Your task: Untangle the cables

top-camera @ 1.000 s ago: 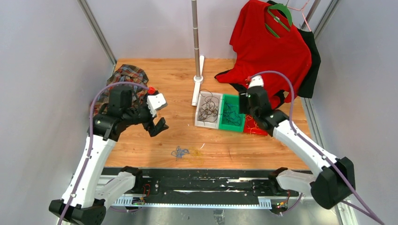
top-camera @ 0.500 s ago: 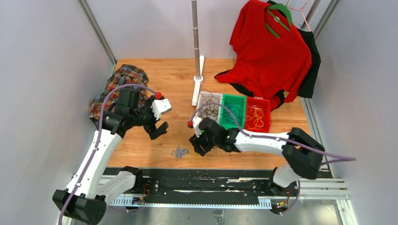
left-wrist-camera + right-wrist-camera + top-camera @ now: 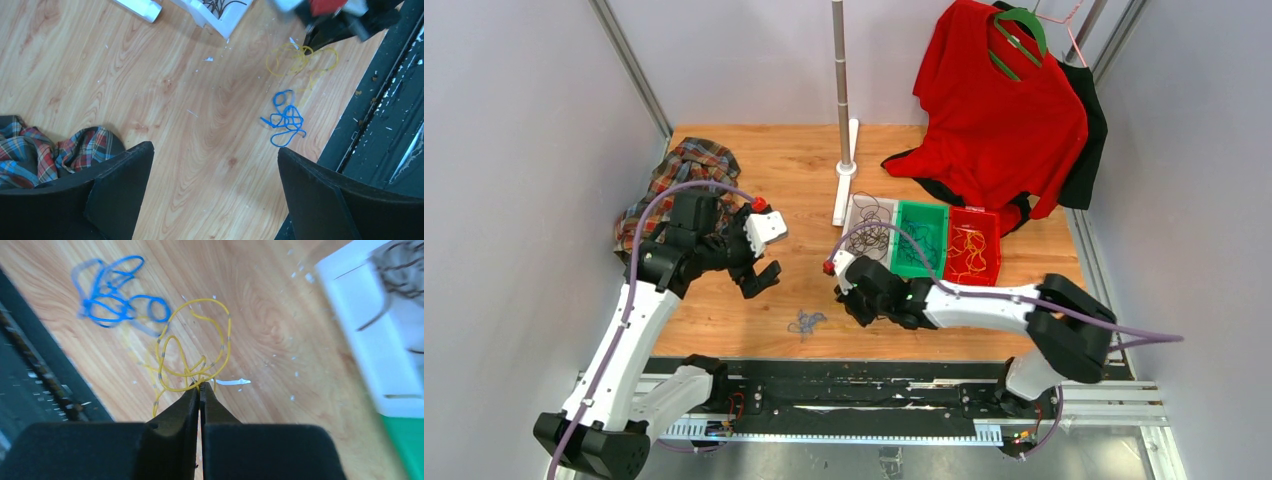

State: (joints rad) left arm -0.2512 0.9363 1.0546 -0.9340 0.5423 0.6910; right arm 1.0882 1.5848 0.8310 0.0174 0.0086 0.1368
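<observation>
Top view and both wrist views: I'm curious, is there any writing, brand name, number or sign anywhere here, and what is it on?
No text can be read in any view.
The white bin, green bin and red bin show no labels.
The red shirt is plain.
The blue cable and yellow cable carry no tags.
The pale specks on the black rail are too small to tell.
</observation>
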